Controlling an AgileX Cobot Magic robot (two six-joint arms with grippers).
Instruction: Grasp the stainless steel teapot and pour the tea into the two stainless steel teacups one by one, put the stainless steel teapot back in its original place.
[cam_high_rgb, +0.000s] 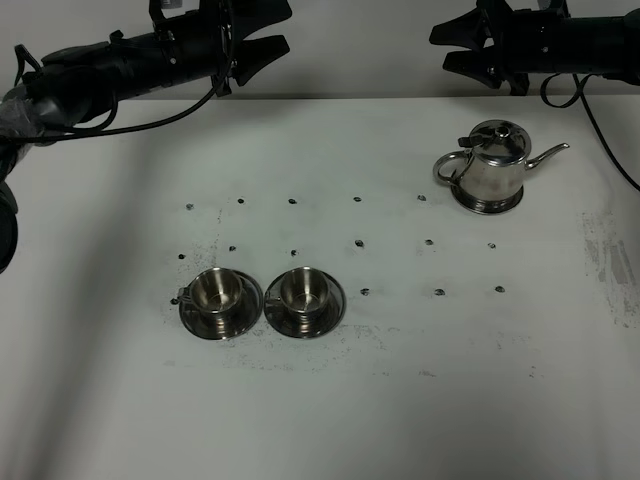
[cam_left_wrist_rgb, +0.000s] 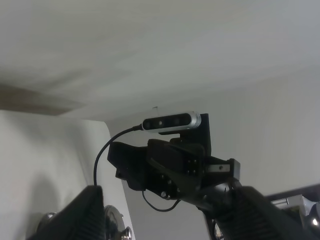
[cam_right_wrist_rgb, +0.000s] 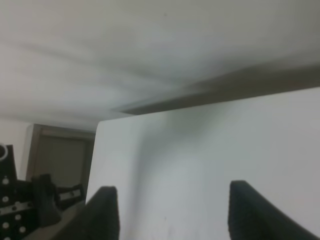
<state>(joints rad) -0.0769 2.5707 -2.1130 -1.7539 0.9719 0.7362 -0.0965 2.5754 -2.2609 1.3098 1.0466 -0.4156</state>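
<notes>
Teapot (cam_high_rgb: 492, 168) upright — right gripper (cam_high_rgb: 440, 48) agape

Your white desk (cam_high_rgb: 100, 400), matte, rows of small dark marks (cam_high_rgb: 358, 243) across its middle, grey scuffing (cam_high_rgb: 610, 262) at your right edge, pale plain wall (cam_high_rgb: 360, 50) behind, off-white ceiling (cam_left_wrist_rgb: 150, 50) overhead, brownish door (cam_right_wrist_rgb: 62, 160) beside a white partition (cam_right_wrist_rgb: 200, 160), soft even light

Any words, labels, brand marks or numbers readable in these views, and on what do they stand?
None readable. The teapot, both teacups and the table show no lettering; the table's dark specks are marks, not characters. The camera seen from the left wrist bears no legible brand.
</notes>
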